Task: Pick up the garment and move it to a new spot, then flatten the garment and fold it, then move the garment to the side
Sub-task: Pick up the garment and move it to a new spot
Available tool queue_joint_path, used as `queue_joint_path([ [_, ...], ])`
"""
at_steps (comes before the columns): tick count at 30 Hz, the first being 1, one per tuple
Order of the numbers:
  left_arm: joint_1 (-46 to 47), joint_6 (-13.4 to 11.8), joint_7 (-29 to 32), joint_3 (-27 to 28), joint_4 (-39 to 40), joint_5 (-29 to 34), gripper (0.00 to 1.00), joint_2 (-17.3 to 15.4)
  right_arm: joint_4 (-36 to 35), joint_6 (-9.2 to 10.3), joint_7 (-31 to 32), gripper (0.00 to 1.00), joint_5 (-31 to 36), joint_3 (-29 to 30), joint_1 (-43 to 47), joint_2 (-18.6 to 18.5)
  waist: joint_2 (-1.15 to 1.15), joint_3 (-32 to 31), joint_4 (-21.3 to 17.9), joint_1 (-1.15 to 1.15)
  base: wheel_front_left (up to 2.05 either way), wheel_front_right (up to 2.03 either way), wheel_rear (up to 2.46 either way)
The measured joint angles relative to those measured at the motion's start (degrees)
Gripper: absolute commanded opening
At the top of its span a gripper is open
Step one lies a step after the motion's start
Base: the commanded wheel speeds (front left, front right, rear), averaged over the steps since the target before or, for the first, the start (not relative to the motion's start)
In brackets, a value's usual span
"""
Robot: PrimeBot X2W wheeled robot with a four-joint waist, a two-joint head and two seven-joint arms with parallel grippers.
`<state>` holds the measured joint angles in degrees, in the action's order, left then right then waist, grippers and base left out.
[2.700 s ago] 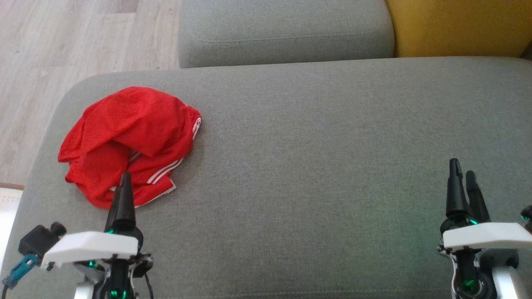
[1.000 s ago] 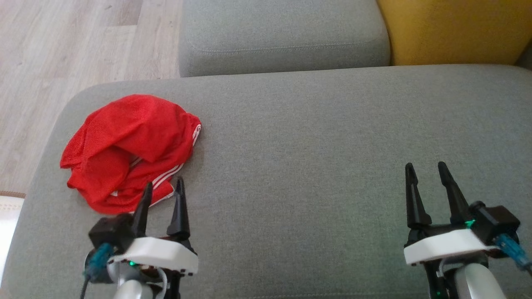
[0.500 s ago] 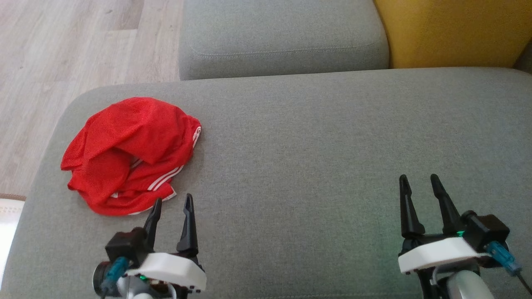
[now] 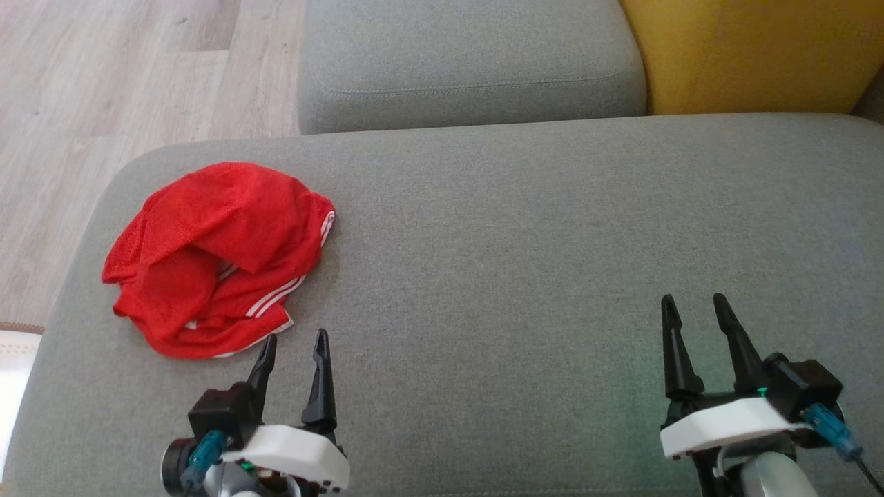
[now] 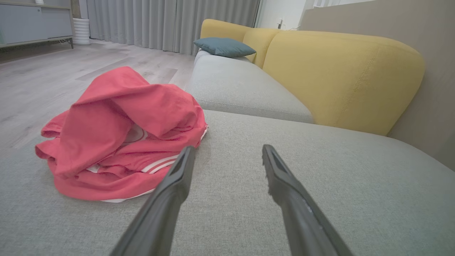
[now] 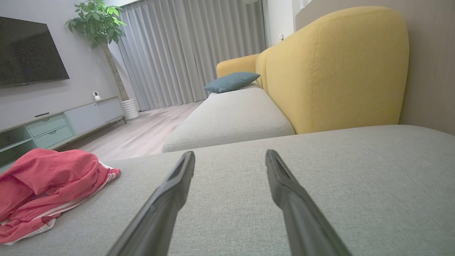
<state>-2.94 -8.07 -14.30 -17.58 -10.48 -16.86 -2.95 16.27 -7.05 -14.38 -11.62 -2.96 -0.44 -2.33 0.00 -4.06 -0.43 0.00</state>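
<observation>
Near the left edge of the sofa seat (image 4: 525,262): the garment (image 4: 214,255), red with white stripes, lies in a crumpled heap with nothing touching it
Left claw (image 4: 295,337): jaws apart and empty, low over the seat near its front edge, tips just beside the heap's front-right hem but clear of it
Right claw (image 4: 693,298): jaws apart and empty, near the front edge towards the right end, well apart from the garment
Middle of the seat: a likely new spot, broad enough to spread the cloth
Done: nothing yet, judging by the heap; no pick-up, flattening or fold
Left to do: grasp, lift, carry over, flatten, fold, shift aside
Step in hand: claws nearly still, the left drawing slightly back from the near hem
Risk: the folded-over layers may bunch, so a pinch could catch one layer only
</observation>
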Motion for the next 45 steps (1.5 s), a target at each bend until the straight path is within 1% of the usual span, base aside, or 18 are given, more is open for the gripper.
queue_joint_path([
  [7,0.05,-0.34,0.00,-0.02,0.02,-0.24,1.00,0.01,0.27,0.00,0.00,1.00,-0.41,-0.12,0.02,-0.01,0.00,-0.01,1.03,0.00,0.00,0.00,0.00],
  [14,0.03,-1.00,0.00,1.60,0.03,-0.53,1.00,-0.01,0.32,0.00,0.00,1.00,-1.00,-2.02,0.14,-0.02,0.00,-0.25,4.46,0.00,0.00,0.00,0.00],
  [19,-0.03,-0.99,0.00,2.16,0.10,-0.46,1.00,0.00,0.66,0.00,0.00,1.00,-1.08,-2.71,1.33,-0.03,0.00,-0.53,8.44,0.00,0.00,0.00,0.00],
  [24,-0.49,-0.93,0.00,3.54,0.14,0.23,1.00,-0.01,0.84,0.00,0.00,1.00,-2.55,-3.70,1.93,-0.02,0.00,-0.89,13.03,0.00,0.00,0.00,0.00],
  [30,-1.17,0.07,0.00,4.70,0.20,1.19,1.00,-0.01,0.85,0.00,0.00,1.00,-3.75,-4.82,2.15,-0.02,0.00,-1.40,18.32,0.00,0.00,0.00,0.00],
  [35,-1.56,0.79,0.00,5.49,0.98,2.18,1.00,-0.02,0.88,0.00,0.00,1.00,-4.54,-5.06,2.17,-0.02,0.00,-1.85,21.59,0.00,0.00,0.00,0.00],
  [39,-1.77,0.86,0.00,6.08,1.01,2.18,1.00,-0.03,1.00,0.00,0.00,1.00,-5.04,-5.28,2.17,-0.02,0.00,-2.28,22.46,0.00,0.00,0.00,0.00],
  [45,-2.07,1.05,0.00,8.20,1.47,2.16,1.00,-0.03,1.18,0.00,0.00,1.00,-5.03,-5.89,2.16,-0.01,0.00,-2.04,21.21,0.00,0.00,0.00,0.00],
])
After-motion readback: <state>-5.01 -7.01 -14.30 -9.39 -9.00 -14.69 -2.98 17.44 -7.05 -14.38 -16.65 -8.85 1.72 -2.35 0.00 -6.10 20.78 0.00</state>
